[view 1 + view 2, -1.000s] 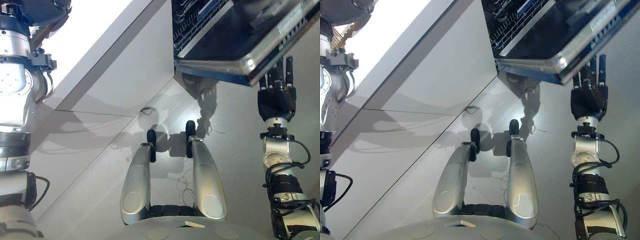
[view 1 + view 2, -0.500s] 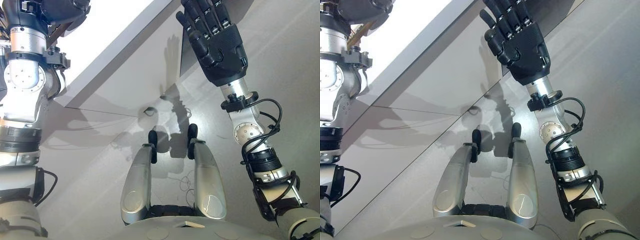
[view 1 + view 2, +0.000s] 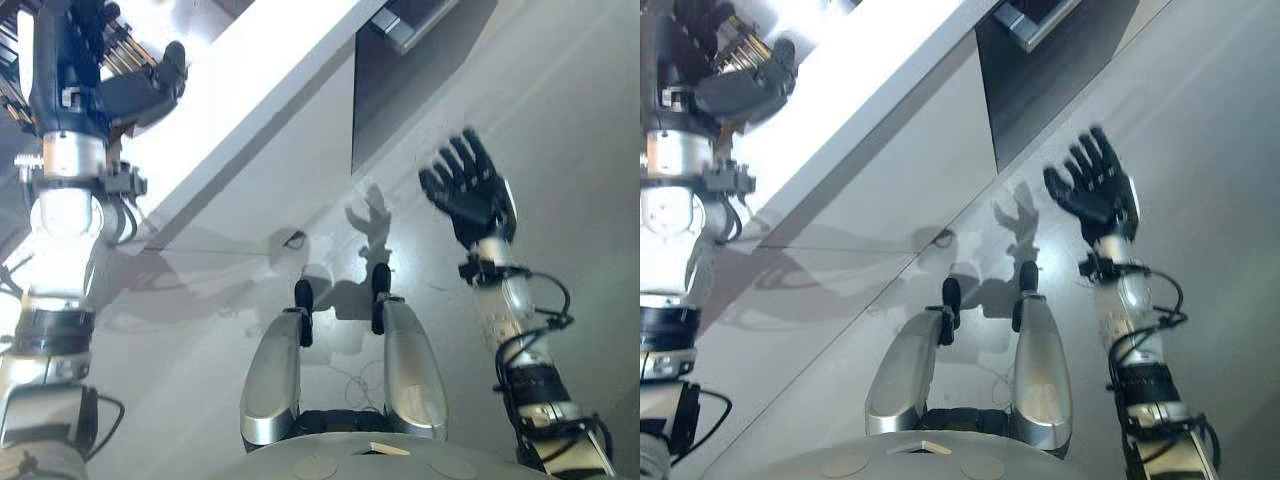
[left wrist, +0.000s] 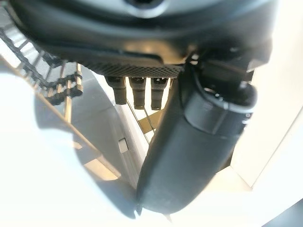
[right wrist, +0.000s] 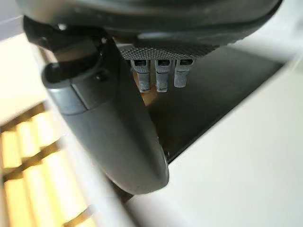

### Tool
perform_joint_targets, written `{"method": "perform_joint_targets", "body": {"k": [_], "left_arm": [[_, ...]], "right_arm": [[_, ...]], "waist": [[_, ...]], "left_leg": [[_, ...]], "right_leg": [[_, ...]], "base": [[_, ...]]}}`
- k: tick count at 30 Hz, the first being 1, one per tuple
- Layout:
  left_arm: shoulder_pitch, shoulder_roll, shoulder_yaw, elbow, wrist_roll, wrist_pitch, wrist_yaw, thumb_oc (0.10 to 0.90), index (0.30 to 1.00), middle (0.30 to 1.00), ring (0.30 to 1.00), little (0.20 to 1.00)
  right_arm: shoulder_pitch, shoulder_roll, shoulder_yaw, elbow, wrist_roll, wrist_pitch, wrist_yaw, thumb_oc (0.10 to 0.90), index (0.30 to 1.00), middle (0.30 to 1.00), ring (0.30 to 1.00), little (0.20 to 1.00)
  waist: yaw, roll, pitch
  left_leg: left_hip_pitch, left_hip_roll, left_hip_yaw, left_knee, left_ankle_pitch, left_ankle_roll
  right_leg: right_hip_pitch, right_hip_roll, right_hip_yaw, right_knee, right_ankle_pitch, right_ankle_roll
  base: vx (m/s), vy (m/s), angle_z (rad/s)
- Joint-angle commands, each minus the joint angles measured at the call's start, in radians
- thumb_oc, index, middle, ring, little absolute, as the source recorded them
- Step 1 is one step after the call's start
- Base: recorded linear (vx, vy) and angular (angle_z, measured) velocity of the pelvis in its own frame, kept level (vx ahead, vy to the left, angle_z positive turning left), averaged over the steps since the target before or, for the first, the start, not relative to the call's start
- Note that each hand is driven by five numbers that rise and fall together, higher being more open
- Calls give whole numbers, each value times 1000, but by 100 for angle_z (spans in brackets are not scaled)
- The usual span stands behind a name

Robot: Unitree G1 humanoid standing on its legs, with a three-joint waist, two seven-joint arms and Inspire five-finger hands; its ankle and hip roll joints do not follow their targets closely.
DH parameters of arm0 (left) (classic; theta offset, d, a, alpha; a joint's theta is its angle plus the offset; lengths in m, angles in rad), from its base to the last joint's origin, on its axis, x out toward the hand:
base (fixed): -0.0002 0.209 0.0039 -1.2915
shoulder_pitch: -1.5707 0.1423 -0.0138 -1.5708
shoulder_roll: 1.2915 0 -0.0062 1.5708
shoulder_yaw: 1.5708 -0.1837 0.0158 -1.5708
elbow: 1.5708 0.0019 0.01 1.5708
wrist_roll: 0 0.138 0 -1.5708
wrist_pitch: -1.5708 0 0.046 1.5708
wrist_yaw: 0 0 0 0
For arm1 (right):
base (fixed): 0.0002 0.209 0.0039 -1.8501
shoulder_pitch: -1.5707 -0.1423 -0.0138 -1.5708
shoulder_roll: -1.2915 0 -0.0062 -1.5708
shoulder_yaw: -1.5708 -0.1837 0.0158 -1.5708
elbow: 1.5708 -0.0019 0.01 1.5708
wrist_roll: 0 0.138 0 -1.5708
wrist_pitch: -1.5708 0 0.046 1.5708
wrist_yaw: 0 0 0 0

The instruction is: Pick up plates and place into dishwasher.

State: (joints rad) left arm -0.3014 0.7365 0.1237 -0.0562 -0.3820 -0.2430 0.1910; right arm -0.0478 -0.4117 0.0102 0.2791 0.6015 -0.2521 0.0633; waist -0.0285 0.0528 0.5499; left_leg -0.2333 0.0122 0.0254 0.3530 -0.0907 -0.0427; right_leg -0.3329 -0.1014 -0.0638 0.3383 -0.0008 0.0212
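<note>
Right hand [image 3: 470, 195] dropped away from dishwasher door [image 3: 415, 18], fingers spread.

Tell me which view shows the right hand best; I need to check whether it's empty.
The left eye view: the right hand hangs over the floor, fingers spread, holding nothing. The right eye view shows the same. The right wrist view shows its thumb close up.

Glossy grey floor [image 3: 560, 140] meets grey cabinet fronts [image 3: 260, 190] under a bright white countertop [image 3: 260, 70].

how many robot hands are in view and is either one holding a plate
2. The left hand is low over the white counter, by a wire rack. The right hand is spread open above the floor, holding nothing. I see no plate; the left hand's fingers are partly hidden.
</note>
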Motion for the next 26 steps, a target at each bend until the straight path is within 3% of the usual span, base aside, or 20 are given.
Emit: {"method": "perform_joint_targets", "body": {"k": [1, 7, 14, 20, 26], "left_arm": [[102, -17, 43, -70, 57, -43, 24, 800, 900, 900, 900, 900], [86, -59, -4, -42, 44, -24, -3, 800, 900, 900, 900, 900], [58, -138, -85, 38, 16, -22, -20, 800, 900, 900, 900, 900], [69, -170, -85, 57, 0, -12, -37, 800, 900, 900, 900, 900], [79, -166, -61, 84, -10, 19, -30, 800, 900, 900, 900, 900]], "right_arm": [[36, -6, 52, 18, -187, -78, 47, 800, 900, 900, 900, 900], [106, 50, 134, 281, -234, -6, 73, 800, 900, 900, 900, 900], [88, 90, 176, 643, -359, 49, 77, 800, 900, 900, 900, 900], [95, 105, 153, 765, -360, 122, 20, 800, 900, 900, 900, 900], [110, 102, 130, 797, -422, 139, 30, 800, 900, 900, 900, 900]], "waist": [[-11, -53, -141], [-10, -64, -250], [5, -49, -368], [3, -43, -420], [-4, -42, -451]], "left_leg": [[37, -81, 48, -78, 4, 83], [147, -99, 35, -172, 9, 73], [273, -90, 25, -302, 18, 61], [334, -86, 33, -350, 14, 56], [366, -81, 54, -369, 4, 57]], "right_leg": [[70, 9, 6, -87, -7, 44], [202, 10, 11, -193, 0, 57], [344, 31, 5, -303, 4, 60], [406, 48, 2, -356, 4, 57], [438, 59, 8, -384, 3, 54]], "base": [[0, 0, 0], [34, 12, 0], [-3, 17, 8], [-9, 9, 4], [-11, 13, -4]]}}
